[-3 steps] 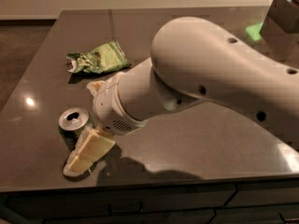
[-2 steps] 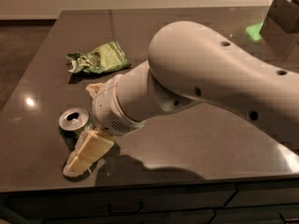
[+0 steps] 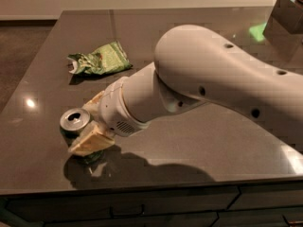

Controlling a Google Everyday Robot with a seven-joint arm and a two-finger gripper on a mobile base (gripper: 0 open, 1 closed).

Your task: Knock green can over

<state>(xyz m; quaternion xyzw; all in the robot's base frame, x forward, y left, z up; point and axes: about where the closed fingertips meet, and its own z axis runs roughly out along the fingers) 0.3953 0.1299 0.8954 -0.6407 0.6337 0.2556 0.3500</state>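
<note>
The green can [image 3: 75, 121] stands near the table's front left corner, with its silver top showing and its dark body mostly hidden. My gripper [image 3: 91, 142] is cream-coloured, at the end of the big white arm [image 3: 208, 84]. It is low over the table, pressed against the can's right front side and covering its lower part. A pale rounded shape [image 3: 94, 100] peeks out just behind the wrist; I cannot tell what it is.
A crumpled light green foil snack bag [image 3: 98, 59] lies at the back left of the dark table [image 3: 199, 141]. A dark box [image 3: 285, 20] stands at the far right corner. The table's front edge is just below the can.
The gripper has moved in towards the can and now overlaps its lower side. The can's top has stayed in about the same place.
</note>
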